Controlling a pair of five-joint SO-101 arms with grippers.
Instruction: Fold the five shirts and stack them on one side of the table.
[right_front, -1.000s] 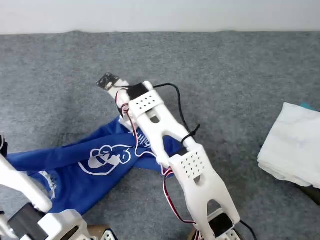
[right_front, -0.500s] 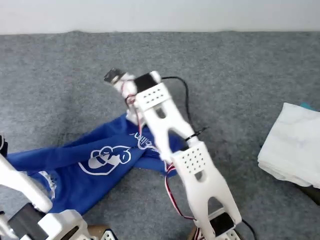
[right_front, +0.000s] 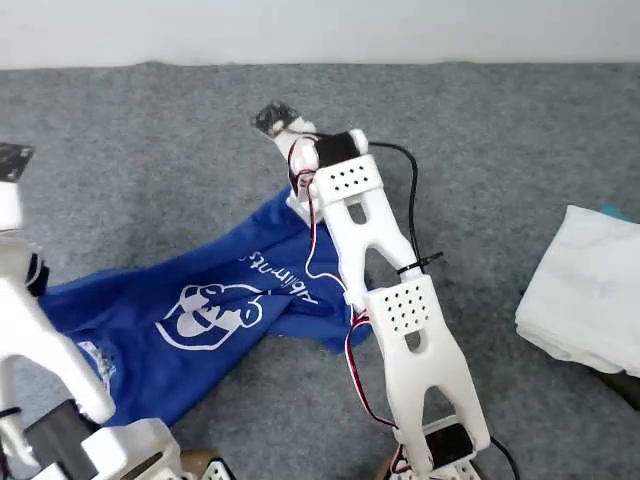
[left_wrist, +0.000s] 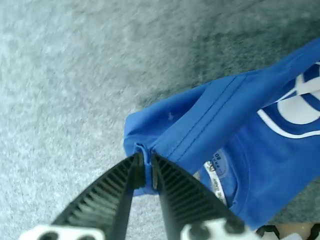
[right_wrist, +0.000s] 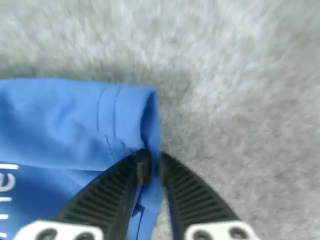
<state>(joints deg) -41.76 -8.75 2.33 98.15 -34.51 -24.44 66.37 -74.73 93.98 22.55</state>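
Note:
A blue shirt (right_front: 210, 310) with a white print lies stretched across the grey table, running from the near left up toward the middle. My right gripper (right_wrist: 150, 167) is shut on the shirt's far corner (right_wrist: 130, 120), held a little above the cloth surface; in the high view that corner sits under the right arm's wrist (right_front: 300, 195). My left gripper (left_wrist: 144, 167) is shut on the blue shirt's other end (left_wrist: 200, 140), near the collar label, at the left edge of the high view (right_front: 45, 290).
A stack of folded white shirts (right_front: 585, 290) lies at the right edge of the table. The grey table cover (right_front: 480, 150) is bare at the back and between the blue shirt and the stack. The right arm (right_front: 390, 310) stretches over the table's middle.
The right gripper has pulled its corner of the blue shirt up and to the right, away from me. The left arm has moved its end a little, and the shirt has spread out longer.

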